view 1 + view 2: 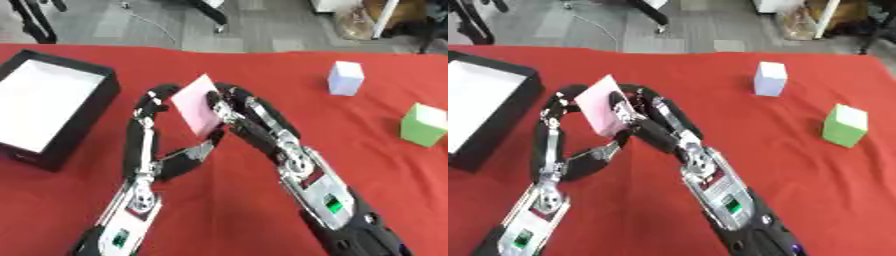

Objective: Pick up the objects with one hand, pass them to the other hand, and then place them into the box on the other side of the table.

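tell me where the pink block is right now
The pink block is held up between the left hand and right hand, left of centre over the red table, to the right of the black box.

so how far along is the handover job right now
Nothing shows inside the black box yet; its white interior looks bare. In hand: the pink block sits between the left robot hand and right robot hand mid-table, apparently mid-pass. Left: boxing it, then the lavender block and green block.
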`<state>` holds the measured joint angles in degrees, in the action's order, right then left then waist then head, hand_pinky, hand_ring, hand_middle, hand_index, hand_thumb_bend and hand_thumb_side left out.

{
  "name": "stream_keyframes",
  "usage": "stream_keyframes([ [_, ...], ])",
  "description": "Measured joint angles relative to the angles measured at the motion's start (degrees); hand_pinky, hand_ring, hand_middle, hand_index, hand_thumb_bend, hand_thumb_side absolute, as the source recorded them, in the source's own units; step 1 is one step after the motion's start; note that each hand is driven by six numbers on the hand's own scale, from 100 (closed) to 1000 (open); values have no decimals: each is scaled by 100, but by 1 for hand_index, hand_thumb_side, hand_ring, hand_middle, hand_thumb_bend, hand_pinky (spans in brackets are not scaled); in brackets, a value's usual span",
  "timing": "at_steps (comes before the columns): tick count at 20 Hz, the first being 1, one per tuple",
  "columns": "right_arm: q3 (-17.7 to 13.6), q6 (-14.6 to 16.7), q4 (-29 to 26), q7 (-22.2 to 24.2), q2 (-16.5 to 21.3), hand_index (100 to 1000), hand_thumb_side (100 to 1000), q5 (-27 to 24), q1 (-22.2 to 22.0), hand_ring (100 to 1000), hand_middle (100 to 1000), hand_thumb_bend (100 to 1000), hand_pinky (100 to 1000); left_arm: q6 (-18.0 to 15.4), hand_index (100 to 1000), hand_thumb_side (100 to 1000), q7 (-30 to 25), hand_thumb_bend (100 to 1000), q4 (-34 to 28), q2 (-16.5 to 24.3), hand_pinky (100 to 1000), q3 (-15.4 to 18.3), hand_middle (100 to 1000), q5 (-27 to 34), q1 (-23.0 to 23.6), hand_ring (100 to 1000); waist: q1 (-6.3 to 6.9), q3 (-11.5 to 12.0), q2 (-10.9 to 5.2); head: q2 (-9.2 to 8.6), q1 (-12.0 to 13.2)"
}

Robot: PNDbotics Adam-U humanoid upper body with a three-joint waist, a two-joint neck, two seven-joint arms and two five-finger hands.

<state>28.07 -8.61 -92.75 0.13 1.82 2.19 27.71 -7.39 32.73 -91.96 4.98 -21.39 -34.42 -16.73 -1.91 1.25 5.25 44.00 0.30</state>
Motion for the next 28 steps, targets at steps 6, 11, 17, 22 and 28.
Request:
stream_keyframes([
  [6, 22, 9, 6, 105, 8, 693, 754, -102, 0, 635, 520, 100, 655, -165, 729, 321, -53, 498, 4, 0, 662, -48, 671, 146, -37, 733, 0, -13, 0, -31, -2],
  [11, 32, -7, 6, 233, 37, 706, 777, -205, 2, 642, 533, 100, 658, -301, 642, 291, -134, 362, 3, 0, 637, -93, 583, 214, -55, 655, 0, -14, 0, -31, 1],
  [17, 27, 125, 5, 641, 54, 830, 894, -287, 2, 712, 641, 100, 686, -382, 587, 261, 41, 277, -57, 1, 606, -107, 530, 204, -63, 604, 0, -14, 0, -31, 2],
  [22, -48, 392, 3, 1166, 57, 904, 944, -308, 3, 749, 734, 100, 701, -410, 568, 254, 321, 262, -161, 4, 596, -111, 515, 107, 6, 591, 0, -14, 0, -30, 1],
  [28, -138, 660, -118, 1497, 56, 952, 944, -321, -38, 807, 837, 100, 733, -403, 566, 252, 544, 268, -257, 5, 598, -95, 514, 47, 75, 591, 0, -14, 0, -30, -12],
])
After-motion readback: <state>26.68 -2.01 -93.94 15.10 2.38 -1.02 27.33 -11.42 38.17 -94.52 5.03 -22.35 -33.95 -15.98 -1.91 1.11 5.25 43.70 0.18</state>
